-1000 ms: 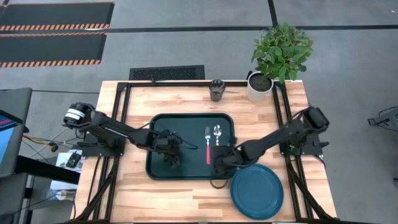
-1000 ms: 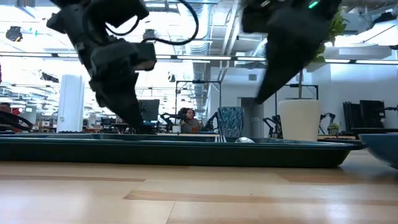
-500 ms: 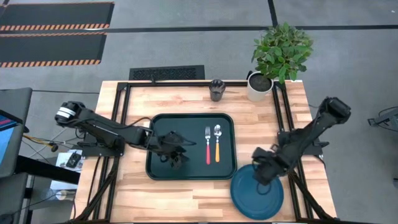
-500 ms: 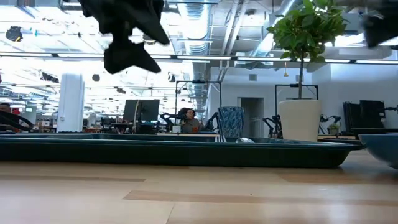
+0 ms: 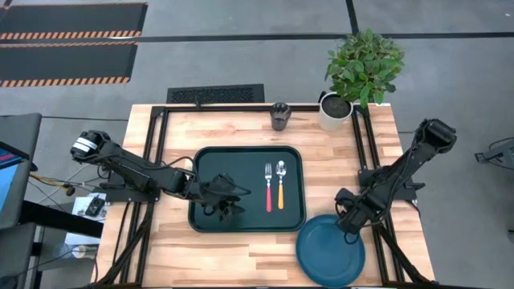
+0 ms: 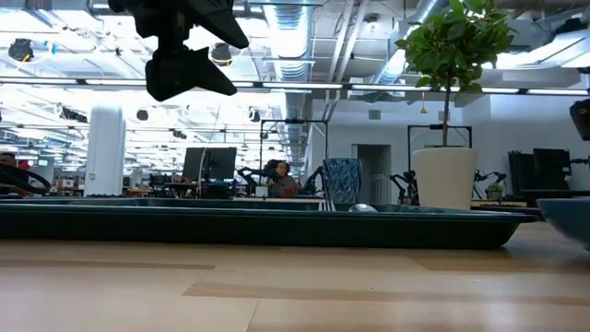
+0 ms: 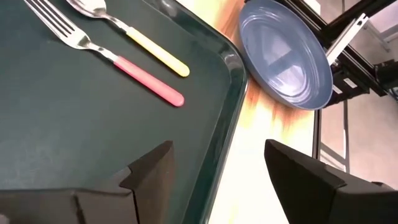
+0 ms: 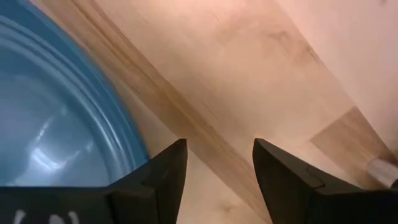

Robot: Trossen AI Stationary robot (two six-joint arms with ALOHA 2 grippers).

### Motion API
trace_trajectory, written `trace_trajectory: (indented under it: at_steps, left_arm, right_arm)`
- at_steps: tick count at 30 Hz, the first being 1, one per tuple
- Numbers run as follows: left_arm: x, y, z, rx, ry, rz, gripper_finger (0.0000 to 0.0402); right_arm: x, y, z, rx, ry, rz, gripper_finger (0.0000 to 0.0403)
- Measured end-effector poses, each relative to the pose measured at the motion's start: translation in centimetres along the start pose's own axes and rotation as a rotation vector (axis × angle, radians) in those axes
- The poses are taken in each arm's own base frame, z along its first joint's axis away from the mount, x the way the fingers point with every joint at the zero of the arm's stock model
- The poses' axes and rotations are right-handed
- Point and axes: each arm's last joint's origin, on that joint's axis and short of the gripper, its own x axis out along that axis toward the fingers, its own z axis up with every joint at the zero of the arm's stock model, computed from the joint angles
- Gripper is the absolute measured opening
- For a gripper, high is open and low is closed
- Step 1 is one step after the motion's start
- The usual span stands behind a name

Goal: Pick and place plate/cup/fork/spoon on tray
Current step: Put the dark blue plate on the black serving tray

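A: From my station I see the table as light wood planks in a black metal frame, standing on a grey floor. Black mats with orange striped edges lie on the floor beyond it.

B: Where are the task things?

A: The tray is near the middle of the table. The fork and the spoon lie side by side on its right part, not touching each other. The plate is off the tray, on the wood at the near right corner. The cup stands at the far edge of the table, apart from the tray, and the white pot with the green plant stands at the far right corner.

B: And the grippers?

A: The left gripper hangs over the left part of the tray. Its jaws are apart and I see nothing between them. The right gripper is beside the far right rim of the plate, over bare wood, jaws also apart and empty.

B: What does the low camera give?

A: A bright hall with ceiling lights and pipes, desks with monitors, and a person sitting far behind the tray.
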Motion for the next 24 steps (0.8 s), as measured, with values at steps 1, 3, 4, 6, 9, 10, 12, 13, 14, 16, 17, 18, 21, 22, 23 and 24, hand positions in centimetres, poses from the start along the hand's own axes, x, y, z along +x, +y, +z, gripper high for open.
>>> trace_trajectory:
  at_steps: [1, 3, 4, 6, 9, 10, 12, 13, 14, 16, 17, 18, 21, 22, 23, 24]
  left_arm:
    - [0.0, 0.0, 0.0, 0.0, -0.004, 0.004, 0.0237]
    - [0.0, 0.0, 0.0, 0.0, -0.012, 0.011, 0.0237]
    - [0.0, 0.0, 0.0, 0.0, -0.014, 0.013, 0.0237]
    - [0.0, 0.0, 0.0, 0.0, -0.016, 0.015, 0.0237]
    - [0.0, 0.0, 0.0, 0.0, -0.017, 0.015, 0.0237]
    - [0.0, 0.0, 0.0, 0.0, -0.017, 0.015, 0.0237]
    - [0.0, 0.0, 0.1, 0.0, -0.018, 0.015, 0.0237]
    - [0.0, 0.0, 0.1, 0.0, -0.018, 0.015, 0.0237]
    - [0.0, 0.0, 0.1, -0.001, -0.018, 0.015, 0.0237]
    - [0.0, 0.0, 0.1, -0.001, -0.018, 0.015, 0.0237]
    - [0.0, 0.0, 0.1, -0.002, -0.021, 0.015, 0.0237]
    - [0.0, 0.0, 0.1, -0.002, -0.025, 0.017, 0.0237]
    - [0.0, 0.0, 0.1, -0.002, -0.029, 0.021, 0.0237]
    - [0.0, 0.0, 0.1, -0.002, -0.029, 0.021, 0.0237]
    - [0.0, 0.0, 0.1, -0.002, -0.028, 0.022, 0.0237]
    - [0.0, 0.0, 0.1, -0.002, -0.028, 0.022, 0.0237]
  right_arm:
    - [0.0, 0.0, 0.0, -0.007, 0.002, -0.001, 0.0207]
    - [0.0, -0.1, -0.1, -0.038, 0.036, -0.007, 0.0204]
    - [0.0, -0.2, -0.1, -0.044, 0.049, -0.012, 0.0203]
    - [-0.3, -0.5, -0.1, -0.048, 0.06, -0.017, 0.02]
    - [-1.0, -0.9, -0.1, -0.039, 0.065, -0.004, 0.0198]
    - [-1.3, -1.1, -0.1, -0.033, 0.062, 0.014, 0.0198]
    - [-1.9, -1.2, 0.0, -0.023, 0.045, 0.058, 0.0199]
    - [-2.2, -1.3, 0.0, -0.025, 0.038, 0.086, 0.02]
    - [-2.5, -1.4, -0.1, -0.033, 0.033, 0.115, 0.02]
    - [-3.0, -1.4, -0.2, -0.055, 0.013, 0.165, 0.02]
    - [-3.2, -1.4, -0.2, -0.061, -0.001, 0.183, 0.02]
    - [-3.3, -1.5, -0.3, -0.067, -0.017, 0.192, 0.0199]
    - [-3.2, -1.5, -0.4, -0.082, -0.039, 0.19, 0.0197]
    - [-3.0, -1.4, -0.5, -0.086, -0.038, 0.183, 0.0196]
    - [-2.8, -1.4, -0.5, -0.089, -0.037, 0.169, 0.0195]
    - [-2.6, -1.3, -0.6, -0.091, -0.036, 0.155, 0.0195]
